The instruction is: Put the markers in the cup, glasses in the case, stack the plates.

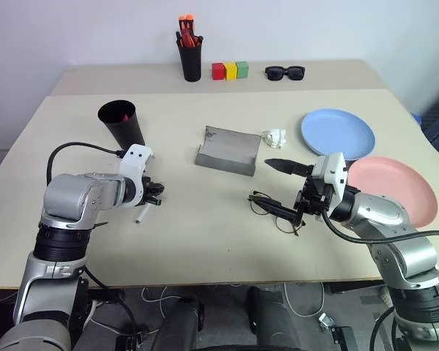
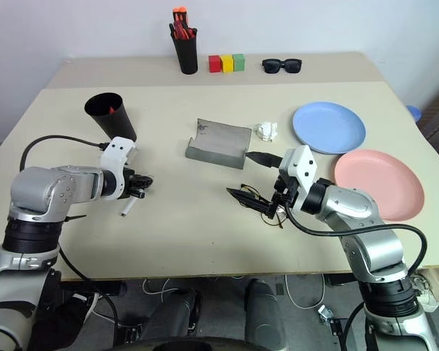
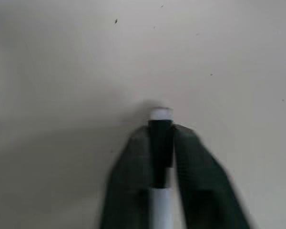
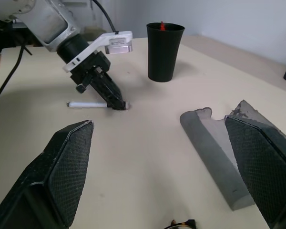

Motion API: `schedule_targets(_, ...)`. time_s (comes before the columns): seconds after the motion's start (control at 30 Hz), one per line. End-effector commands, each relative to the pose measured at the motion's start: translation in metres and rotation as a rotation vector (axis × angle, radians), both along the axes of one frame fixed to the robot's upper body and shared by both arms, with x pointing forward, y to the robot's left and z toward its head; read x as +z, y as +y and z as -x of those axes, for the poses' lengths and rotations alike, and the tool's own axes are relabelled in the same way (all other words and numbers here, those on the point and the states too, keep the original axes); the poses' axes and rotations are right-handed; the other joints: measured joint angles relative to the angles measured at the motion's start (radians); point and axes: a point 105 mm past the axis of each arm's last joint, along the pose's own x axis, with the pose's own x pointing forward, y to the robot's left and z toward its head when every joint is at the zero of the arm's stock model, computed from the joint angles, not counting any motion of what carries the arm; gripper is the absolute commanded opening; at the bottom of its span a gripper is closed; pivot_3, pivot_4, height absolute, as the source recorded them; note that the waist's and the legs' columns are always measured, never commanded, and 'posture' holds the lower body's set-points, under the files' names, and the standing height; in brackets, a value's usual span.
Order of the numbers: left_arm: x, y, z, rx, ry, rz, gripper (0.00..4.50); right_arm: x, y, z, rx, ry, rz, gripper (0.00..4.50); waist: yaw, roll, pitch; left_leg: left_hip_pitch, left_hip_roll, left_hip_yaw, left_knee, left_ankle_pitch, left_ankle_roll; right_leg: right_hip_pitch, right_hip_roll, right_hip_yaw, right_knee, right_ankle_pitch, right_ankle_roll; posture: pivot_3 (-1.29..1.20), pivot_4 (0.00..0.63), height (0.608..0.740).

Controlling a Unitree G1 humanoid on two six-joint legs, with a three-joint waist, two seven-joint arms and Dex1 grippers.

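White marker point(image 4: 88, 104) on table, pinched at black cap by left gripper point(image 4: 115, 100), right gripper point(image 1: 279, 191) spread wide

Black cup point(image 1: 122, 122), grey case point(image 1: 227, 151), light blue plate point(image 1: 337, 133), salmon pink plate point(image 1: 396, 191).

left gripper point(image 4: 115, 101) clamped, right gripper point(image 1: 280, 184) spread wide

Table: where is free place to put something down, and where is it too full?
Free: the table front middle, between the left tool and the glasses; also between cup and case. Crowded: around the case, crumpled white object and plates.
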Motion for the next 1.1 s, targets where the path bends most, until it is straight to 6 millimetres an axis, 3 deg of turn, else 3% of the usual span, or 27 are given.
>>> schedule_targets(0.03,0.004,0.000,-0.001,-0.020,-0.025,-0.006,0.03,0.009,0.001,0.001,0.000,-0.056,-0.014,4.50,0.000,0.000,0.000,0.000,0.000,0.000,0.000,0.000,0.000,0.000,0.000,0.000,0.000,0.000,0.000,0.00,0.150,0.740)
schedule_targets(0.13,0.031,-0.008,-0.014,-0.064,-0.175,0.057,0.03,0.008,0.000,0.001,-0.004,-0.056,-0.014,4.50,0.001,0.000,0.000,0.000,0.000,0.000,0.000,0.000,0.000,0.000,0.000,0.000,0.000,0.000,0.000,0.00,0.150,0.740)
schedule_targets(0.23,0.088,-0.023,-0.030,-0.157,-0.479,0.263,0.03,0.010,0.000,-0.001,-0.009,-0.064,-0.015,4.50,0.005,0.000,0.000,-0.001,0.000,0.000,0.000,0.000,-0.001,0.000,0.000,0.000,-0.001,0.000,0.000,0.00,0.150,0.740)
schedule_targets(0.33,0.138,-0.027,-0.037,-0.229,-0.777,0.342,0.03,0.012,0.001,-0.005,-0.014,-0.079,-0.020,4.50,0.004,0.000,0.000,-0.001,0.000,0.000,0.001,0.001,-0.001,0.000,0.000,-0.001,-0.002,0.000,0.000,0.00,0.150,0.740)
schedule_targets(0.47,0.175,-0.018,-0.044,-0.239,-1.008,0.341,0.03,0.014,0.004,-0.006,-0.013,-0.088,-0.031,4.50,-0.001,0.000,0.000,-0.001,0.000,0.001,0.000,0.001,-0.001,-0.001,0.000,-0.001,-0.002,0.000,-0.001,0.00,0.150,0.740)
schedule_targets(0.6,0.213,0.012,-0.050,-0.177,-1.296,0.339,0.03,0.017,0.003,-0.010,-0.028,-0.102,-0.034,4.50,0.001,0.000,0.000,-0.001,0.000,0.001,0.000,0.001,-0.001,-0.001,0.000,-0.001,-0.002,0.001,-0.001,0.00,0.150,0.740)
schedule_targets(0.77,0.223,0.039,-0.065,-0.100,-1.437,0.280,0.03,0.018,0.002,-0.010,-0.027,-0.102,-0.022,4.50,0.005,0.000,0.000,-0.002,-0.001,0.001,0.001,0.001,-0.001,0.000,-0.001,-0.001,-0.003,0.001,0.000,0.00,0.150,0.740)
schedule_targets(1.1,0.185,0.072,-0.076,0.058,-1.418,0.328,0.03,0.020,-0.005,-0.004,-0.041,-0.089,0.004,4.50,0.000,-0.001,0.000,-0.002,-0.001,0.001,0.001,0.000,0.000,0.000,-0.001,-0.001,-0.002,0.002,0.001,0.00,0.150,0.740)
